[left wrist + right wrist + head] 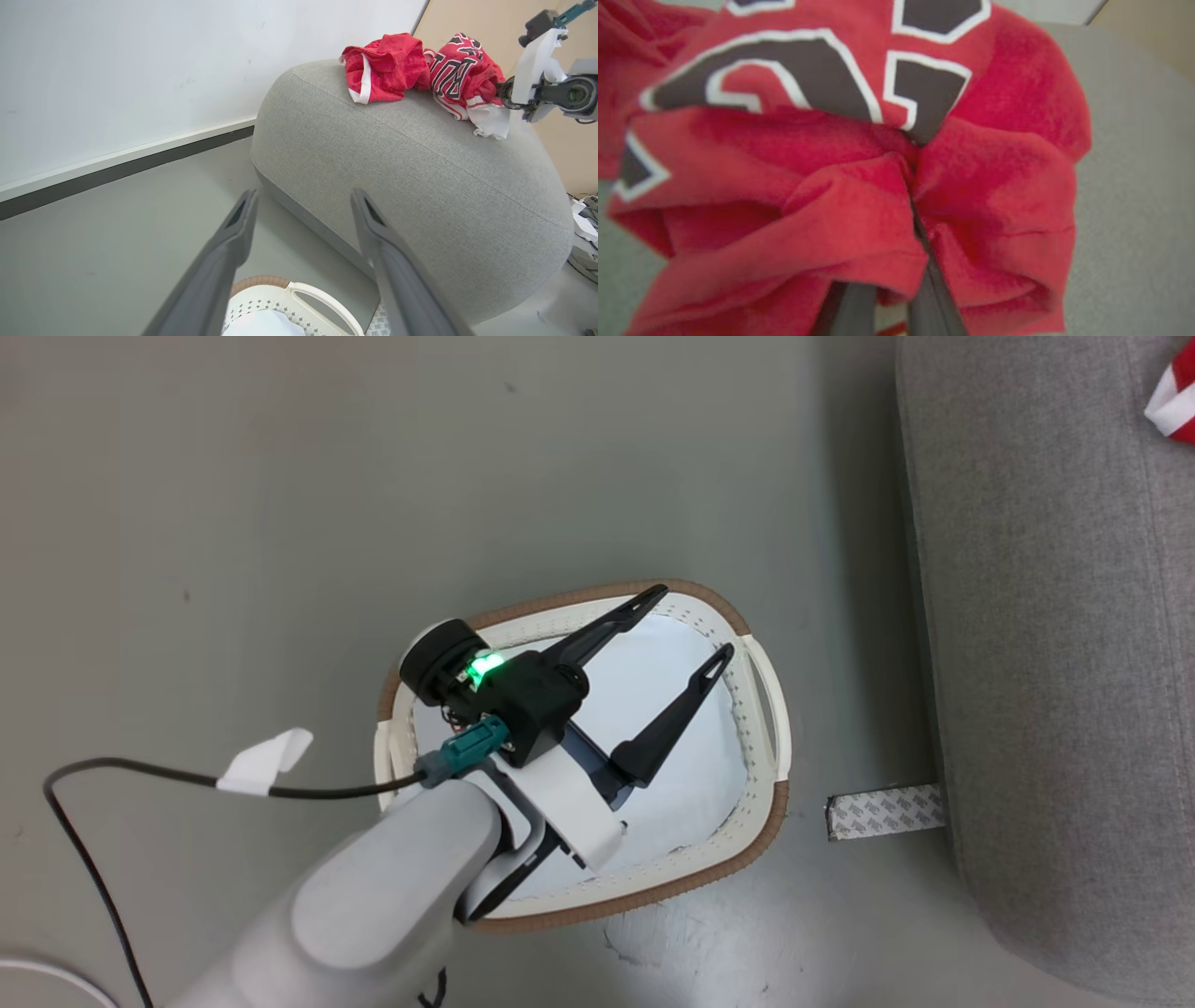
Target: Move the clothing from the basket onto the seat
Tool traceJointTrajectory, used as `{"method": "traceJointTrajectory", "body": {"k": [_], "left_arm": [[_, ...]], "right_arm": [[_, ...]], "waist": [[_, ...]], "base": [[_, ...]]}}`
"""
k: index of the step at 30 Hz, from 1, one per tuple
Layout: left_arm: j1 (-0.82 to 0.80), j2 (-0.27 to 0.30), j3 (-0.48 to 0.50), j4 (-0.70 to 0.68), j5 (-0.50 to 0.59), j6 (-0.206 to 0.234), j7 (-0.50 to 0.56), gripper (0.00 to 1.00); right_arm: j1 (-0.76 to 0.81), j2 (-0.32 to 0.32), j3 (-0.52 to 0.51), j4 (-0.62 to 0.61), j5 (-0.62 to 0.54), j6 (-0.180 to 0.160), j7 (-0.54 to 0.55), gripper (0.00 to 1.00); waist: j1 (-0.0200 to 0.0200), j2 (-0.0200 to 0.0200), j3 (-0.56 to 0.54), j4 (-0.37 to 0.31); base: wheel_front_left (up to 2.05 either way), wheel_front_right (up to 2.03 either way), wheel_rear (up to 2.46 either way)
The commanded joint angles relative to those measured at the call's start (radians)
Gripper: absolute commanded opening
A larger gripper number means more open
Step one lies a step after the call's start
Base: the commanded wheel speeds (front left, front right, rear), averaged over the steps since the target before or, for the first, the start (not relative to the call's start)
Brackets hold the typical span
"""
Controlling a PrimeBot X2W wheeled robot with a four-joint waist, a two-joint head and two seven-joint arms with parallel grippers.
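Hanging over the basket [653, 891], the left gripper [692, 621] has its two dark fingers spread wide apart, and under them lies the pale lining [653, 709] of the basket. The basket stands on the grey floor [280, 523], near the seat [1046, 616] but apart from it. A strip of patterned tape [885, 812] lies on the floor between them. The clothing [387, 65] is on top of the seat, in two crumpled red heaps that touch each other: one with white trim, the other a numbered garment [460, 74] with black-and-white numerals. The right gripper [915, 224] is at the numbered garment; its fingers [931, 298] come close together and pinch a fold of the red cloth
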Motion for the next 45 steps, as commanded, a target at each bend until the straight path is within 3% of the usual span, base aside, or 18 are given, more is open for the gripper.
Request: {"method": "traceJointTrajectory", "body": {"k": [1, 4, 14, 19, 26, 34, 45], "left_arm": [[-0.009, -0.001, 0.001, 0.008, -0.005, -0.004, -0.008, 1.00], [0.000, -0.009, 0.003, 0.021, -0.011, -0.004, -0.013, 1.00], [0.084, -0.040, 0.026, 0.077, -0.040, 0.002, -0.023, 1.00], [0.156, -0.046, 0.071, 0.087, -0.060, 0.019, -0.024, 1.00], [0.259, -0.036, 0.186, 0.055, -0.077, 0.053, -0.024, 1.00], [0.384, -0.023, 0.392, 0.001, -0.106, 0.094, -0.024, 1.00], [0.580, -0.027, 0.630, -0.036, -0.065, 0.145, -0.024, 1.00]], "right_arm": [[-0.016, -0.012, 0.024, 0.044, -0.005, -0.002, 0.034, 0.45], [-0.027, -0.025, 0.054, 0.094, -0.010, -0.002, 0.064, 1.00], [0.029, -0.077, 0.182, 0.103, 0.000, -0.002, 0.238, 1.00], [0.094, -0.112, 0.264, -0.028, 0.032, -0.002, 0.321, 1.00], [0.191, -0.138, 0.317, -0.320, 0.103, -0.002, 0.314, 1.00], [0.295, -0.025, 0.316, -0.554, 0.105, -0.002, 0.144, 1.00], [0.477, 0.196, 0.371, -0.574, 0.076, -0.002, -0.118, 1.00]], "waist": [[-0.0003, 0.0000, -0.009, 0.005], [-0.0003, 0.0000, -0.036, 0.004], [-0.0003, 0.0000, -0.239, -0.011], [-0.0003, 0.0000, -0.366, -0.019], [-0.0003, 0.0000, -0.497, 0.012], [-0.0003, 0.0000, -0.599, 0.082], [-0.0003, 0.0000, -0.637, 0.140]], "base": [[0.00, 0.00, 0.00], [0.00, 0.00, 0.00], [0.00, 0.00, 0.00], [0.00, 0.00, 0.00], [0.00, 0.00, 0.00], [0.00, 0.00, 0.00], [0.00, 0.00, 0.00]]}}
